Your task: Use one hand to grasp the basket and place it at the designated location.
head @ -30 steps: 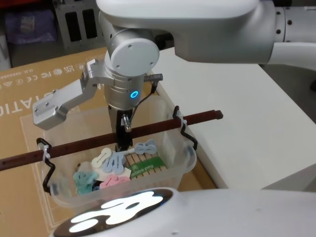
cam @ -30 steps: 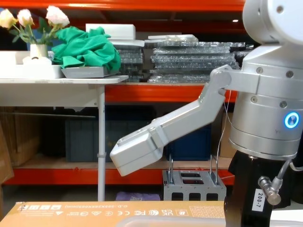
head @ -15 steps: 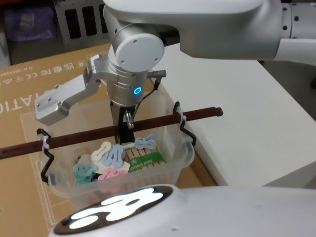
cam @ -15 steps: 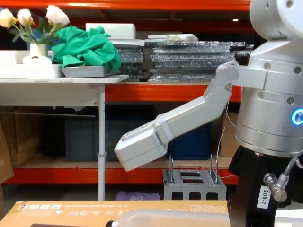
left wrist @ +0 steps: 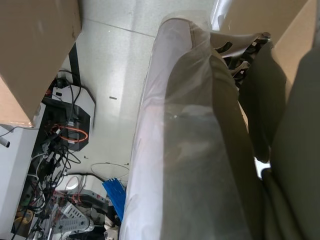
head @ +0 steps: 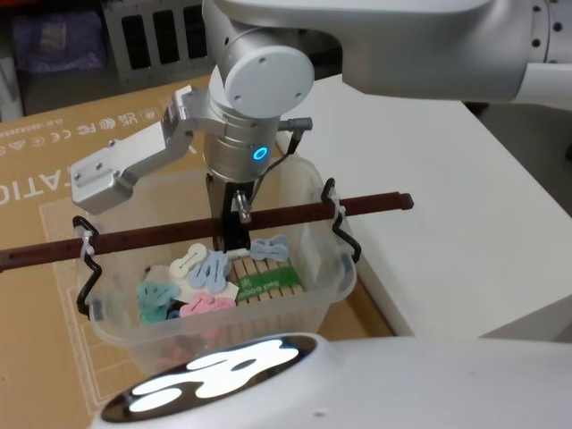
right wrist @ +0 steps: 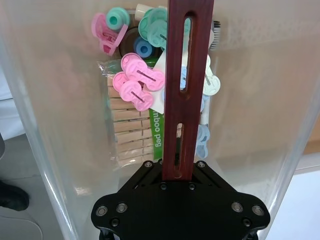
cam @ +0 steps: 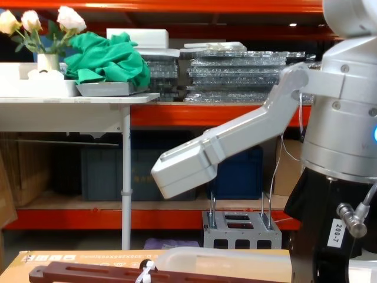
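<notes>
The basket is a translucent whitish tub with a reddish-brown bar handle tied to black wire loops at both ends. It holds several coloured plastic clips and a pack of wooden pegs. My right gripper comes straight down onto the middle of the bar and is shut on it. In the right wrist view the bar runs out of the gripper's black base over the clips. In the chest view the bar and the tub's rim show at the lower edge.
A brown cardboard sheet lies under and left of the basket. A white table stands to the right. Across the room are orange shelves, a white table with a green cloth, and a grey rack on the floor.
The right arm has risen and shifted slightly right with the basket hanging from it. The bar and the rim have come up into the chest view.
</notes>
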